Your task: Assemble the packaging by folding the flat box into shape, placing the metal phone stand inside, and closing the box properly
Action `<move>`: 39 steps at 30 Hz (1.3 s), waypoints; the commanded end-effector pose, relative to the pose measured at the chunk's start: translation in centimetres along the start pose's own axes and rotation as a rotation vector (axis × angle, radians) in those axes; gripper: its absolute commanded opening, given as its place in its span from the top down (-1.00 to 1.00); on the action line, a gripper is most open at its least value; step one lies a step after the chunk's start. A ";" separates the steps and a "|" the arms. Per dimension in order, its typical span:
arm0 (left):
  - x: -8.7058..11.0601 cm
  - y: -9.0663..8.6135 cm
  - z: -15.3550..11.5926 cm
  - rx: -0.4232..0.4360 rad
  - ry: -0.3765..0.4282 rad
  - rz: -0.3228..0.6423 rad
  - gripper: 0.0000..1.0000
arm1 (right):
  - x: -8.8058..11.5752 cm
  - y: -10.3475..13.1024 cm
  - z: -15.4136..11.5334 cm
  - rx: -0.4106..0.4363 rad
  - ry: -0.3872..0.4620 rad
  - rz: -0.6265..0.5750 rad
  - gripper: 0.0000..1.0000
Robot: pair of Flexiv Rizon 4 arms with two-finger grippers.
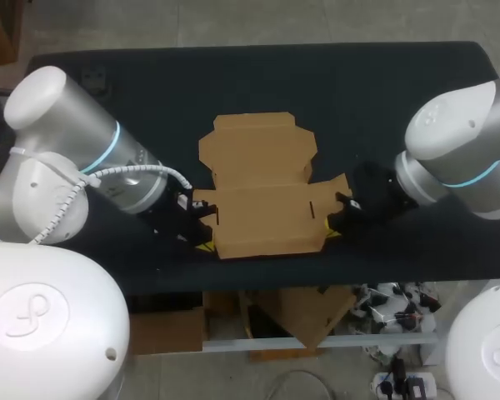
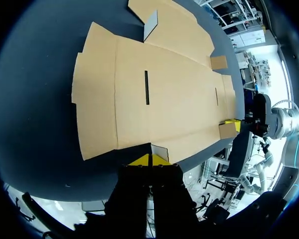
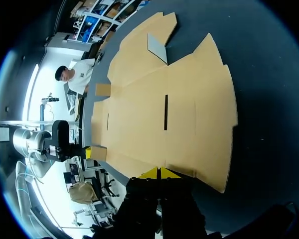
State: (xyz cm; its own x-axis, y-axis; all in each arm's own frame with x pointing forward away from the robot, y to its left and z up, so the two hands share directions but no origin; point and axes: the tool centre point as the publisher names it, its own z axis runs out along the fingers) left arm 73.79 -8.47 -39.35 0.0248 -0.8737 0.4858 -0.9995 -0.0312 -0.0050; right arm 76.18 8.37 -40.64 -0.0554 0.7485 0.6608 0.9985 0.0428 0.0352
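The flat brown cardboard box point(image 1: 262, 196) lies spread out in the middle of the dark table point(image 1: 358, 92). It is not folded yet. The metal phone stand does not show in any view.

The left gripper point(image 1: 202, 243) sits at the box's near left corner. The right gripper point(image 1: 333, 232) sits at the box's near right corner. Each one has its yellow tips pressed close together, right at the box's edge. Nothing shows between the tips, so neither one seems to hold anything.

Things could go wrong from here. The box is thin and looks light. If one gripper pushes harder than the other, the box may slide or turn and not fold. If a tip goes under the wrong flap, the card may bend in the wrong place. The closed tips could also slip over the edge and just press the card flat.

The head view shows the whole box and both arms at once, but there the grippers look dark and their tips are hard to make out. The left wrist view shows a small flap point(image 2: 159, 152) standing up just beside the left gripper's tips. The right wrist view shows a grey flap point(image 3: 157, 47) standing up at the far end of the box.
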 end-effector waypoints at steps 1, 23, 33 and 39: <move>0.3 -0.1 0.4 -0.001 -0.009 0.000 1.00 | 0.2 0.1 0.1 0.005 -0.003 -0.002 1.00; 0.7 0.3 0.7 0.011 -0.023 0.002 1.00 | 0.7 -0.7 0.1 0.001 -0.024 -0.010 1.00; 0.9 0.8 0.5 0.028 -0.032 0.001 1.00 | 1.4 -1.3 -0.2 -0.016 -0.053 -0.009 1.00; 1.1 0.9 0.7 0.027 -0.032 0.005 1.00 | 1.4 -1.4 -0.2 -0.021 -0.058 -0.005 1.00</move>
State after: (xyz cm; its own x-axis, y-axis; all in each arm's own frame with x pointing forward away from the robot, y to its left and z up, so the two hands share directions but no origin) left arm 73.04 -9.40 -39.40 0.0198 -0.8857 0.4639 -0.9989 -0.0372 -0.0284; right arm 74.91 9.00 -39.74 -0.0601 0.7809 0.6217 0.9980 0.0356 0.0517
